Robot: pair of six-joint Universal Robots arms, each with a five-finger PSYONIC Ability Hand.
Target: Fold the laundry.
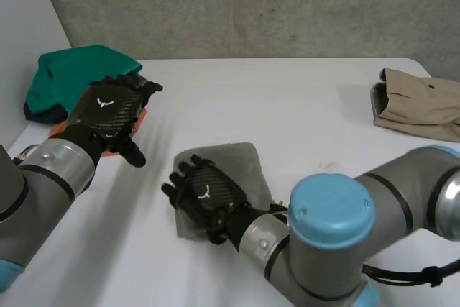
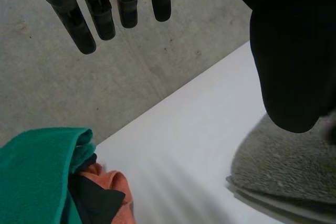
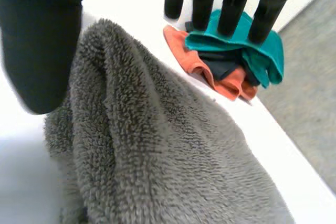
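White table [image 1: 287, 98] — left hand [image 1: 108, 109] hovers straight-fingered, right hand [image 1: 205, 195] lies flat-fingered on grey towel [image 1: 241, 163] edge.

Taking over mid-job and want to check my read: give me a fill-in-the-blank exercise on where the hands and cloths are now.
The folded terry towel under the right hand is ____. The left hand hovers over the crumpled pile of teal, orange and dark cloths, holding ____. The folded beige garment lies on the robot's ____ side.
Missing words: grey; nothing; right.
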